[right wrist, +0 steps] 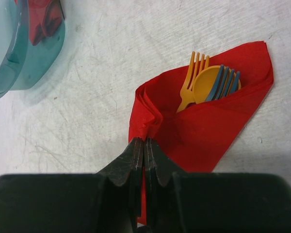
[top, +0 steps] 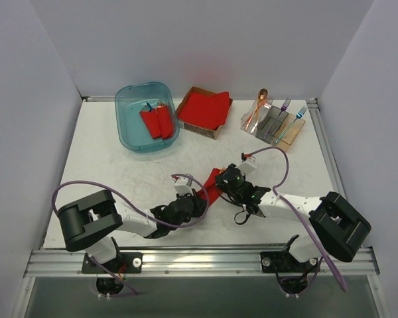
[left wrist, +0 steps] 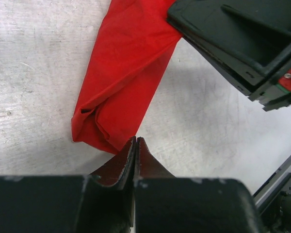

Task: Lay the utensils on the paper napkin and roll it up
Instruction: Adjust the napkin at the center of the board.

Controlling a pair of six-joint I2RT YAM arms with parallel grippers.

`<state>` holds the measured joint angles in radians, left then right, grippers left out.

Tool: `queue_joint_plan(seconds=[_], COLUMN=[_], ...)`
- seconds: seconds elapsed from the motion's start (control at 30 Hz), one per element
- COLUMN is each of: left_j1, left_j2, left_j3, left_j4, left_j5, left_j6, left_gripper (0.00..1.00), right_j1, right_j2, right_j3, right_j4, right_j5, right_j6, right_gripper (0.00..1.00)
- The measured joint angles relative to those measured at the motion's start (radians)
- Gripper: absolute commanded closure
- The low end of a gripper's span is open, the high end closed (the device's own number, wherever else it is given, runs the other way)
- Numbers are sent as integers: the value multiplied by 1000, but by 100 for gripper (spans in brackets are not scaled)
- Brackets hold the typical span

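The red paper napkin (right wrist: 208, 131) lies half rolled on the table, wrapped around an orange fork (right wrist: 188, 90), an orange-yellow spoon (right wrist: 203, 85) and a blue fork (right wrist: 224, 81) whose heads stick out at its open end. My right gripper (right wrist: 144, 141) is shut on a folded edge of the napkin, and red paper shows between its fingers. In the left wrist view my left gripper (left wrist: 136, 139) is shut, its tips at the lower end of the rolled napkin (left wrist: 126, 73), with nothing seen between them. In the top view both grippers meet at the napkin (top: 212, 189) mid-table.
A blue bin (top: 129, 129) holding red rolled bundles (top: 156, 120) stands at the back left. A cardboard holder with a red napkin stack (top: 204, 108) is at the back centre. A clear organizer (top: 293, 132) with an orange spoon (top: 259, 106) and forks is at the back right.
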<state>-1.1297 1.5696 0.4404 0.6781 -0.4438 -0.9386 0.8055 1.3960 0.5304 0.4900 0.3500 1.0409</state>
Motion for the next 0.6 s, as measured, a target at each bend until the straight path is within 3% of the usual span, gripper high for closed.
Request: queue_joint_plan(seconds=[0.6], left_j1=[48], left_j2=[131], left_j3=[29], left_j4=[132], left_j5=[-4], left_j6=[26], left_gripper=[98], right_j1=[0], right_j2=[0], right_j3=[0], right_j4=[0], right_j5=[-4], right_j6=[0], right_gripper=[100])
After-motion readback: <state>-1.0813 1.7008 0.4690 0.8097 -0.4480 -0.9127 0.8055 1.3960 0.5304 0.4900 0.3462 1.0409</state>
